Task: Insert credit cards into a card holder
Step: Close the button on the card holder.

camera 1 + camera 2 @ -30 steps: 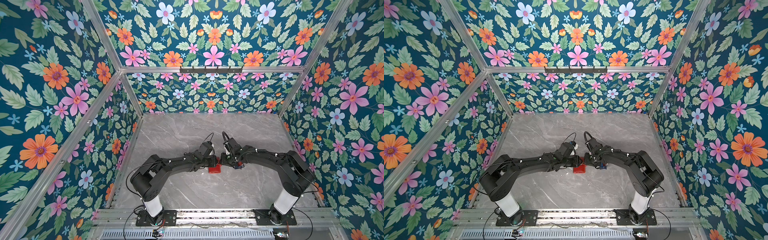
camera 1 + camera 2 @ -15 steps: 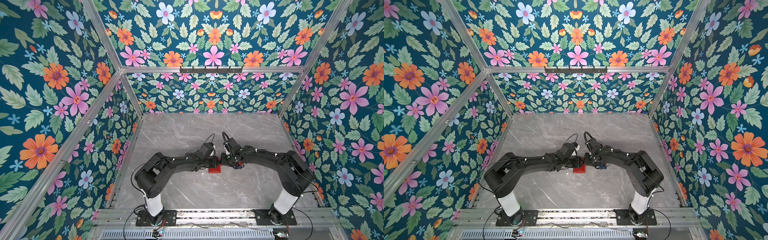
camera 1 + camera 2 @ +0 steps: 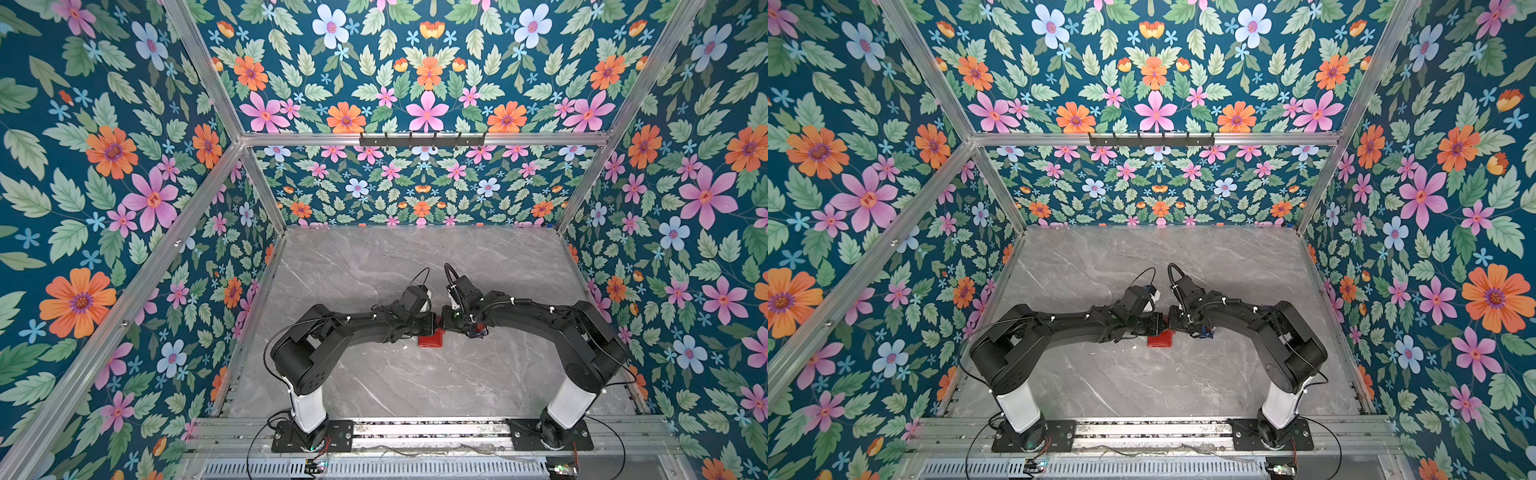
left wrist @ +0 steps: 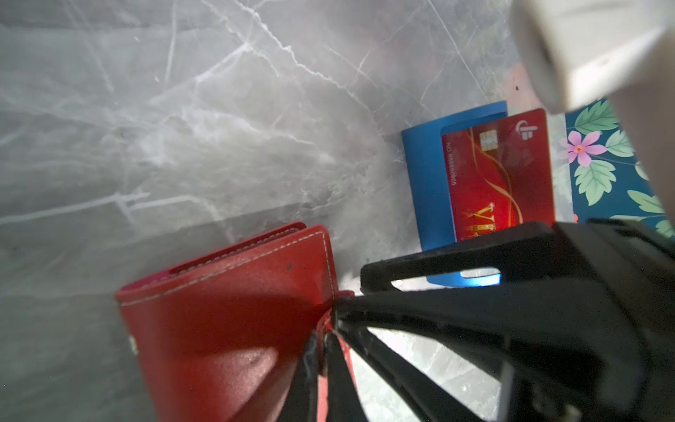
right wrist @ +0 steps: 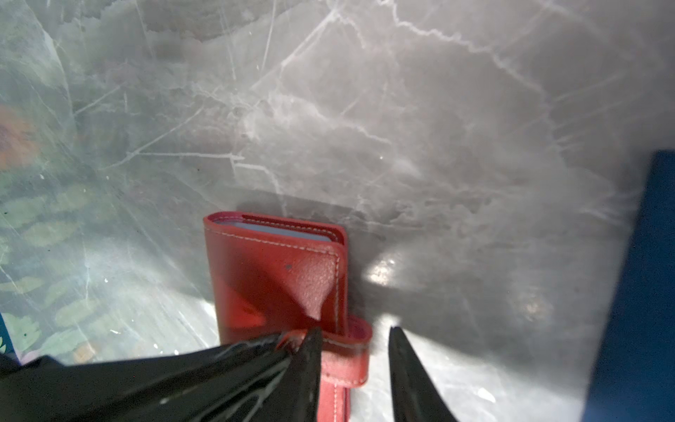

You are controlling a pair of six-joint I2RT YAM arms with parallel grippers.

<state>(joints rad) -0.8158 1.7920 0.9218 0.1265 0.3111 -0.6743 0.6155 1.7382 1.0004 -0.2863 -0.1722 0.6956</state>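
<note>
The red card holder lies on the marble table between both arms. It is folded shut, and a pale edge shows between its covers. My left gripper is shut on the card holder, pinching its edge beside the snap tab. My right gripper is open. It straddles the snap tab; one finger touches it, the other stands clear. A red credit card rests in a blue tray.
The blue tray sits close beside the holder, mostly hidden under my right arm in both top views. Floral walls enclose the grey marble table on three sides. A metal rail runs along the front.
My left gripper's fingers have closed onto the card holder's edge. The left arm's elbow shifted slightly to the right. The right arm and its gripper stayed as they were.
</note>
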